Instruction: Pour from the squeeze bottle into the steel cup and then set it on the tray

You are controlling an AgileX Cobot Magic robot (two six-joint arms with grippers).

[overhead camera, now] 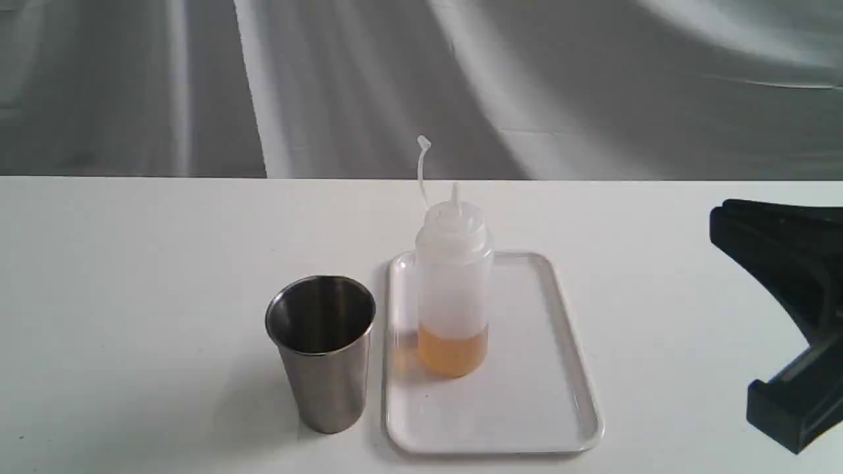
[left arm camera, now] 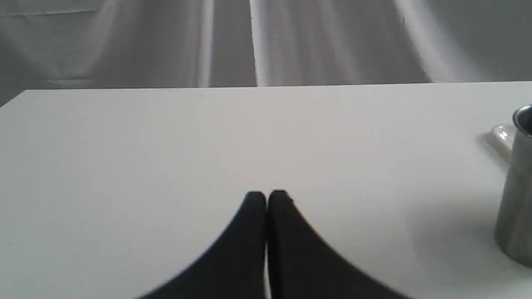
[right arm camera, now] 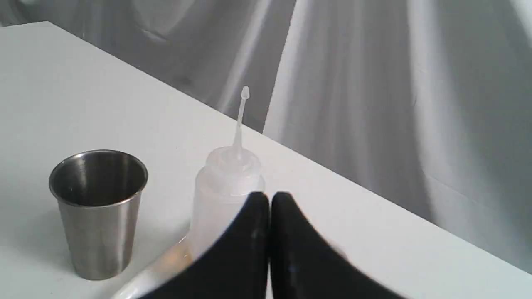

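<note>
Spanning the lower two thirds of the exterior frame, a plain white tabletop (overhead camera: pixel 132 296) is seen below a grey draped backdrop (overhead camera: pixel 329 79). A flat white rectangular plastic tray (overhead camera: pixel 527 395) with a low raised rim is laid at lower centre. The translucent whitish squeeze bottle (overhead camera: pixel 453 276) is stood upright on the tray's left half, amber liquid filling only its base, its cap strap raised and the nozzle uncovered, presumably so that pouring needs no further opening. The brushed stainless-steel cup (overhead camera: pixel 321 352) is placed upright on the tabletop just beside the tray's left rim, close enough for a short pour.

The black right tool (right arm camera: pixel 269 199) is seen closed and empty, aimed toward the bottle, at the right edge of the exterior frame. The black left tool (left arm camera: pixel 266 197) is likewise closed on nothing, held above bare tabletop, the cup at the right edge of its view. Whether pouring has been done cannot be told.
</note>
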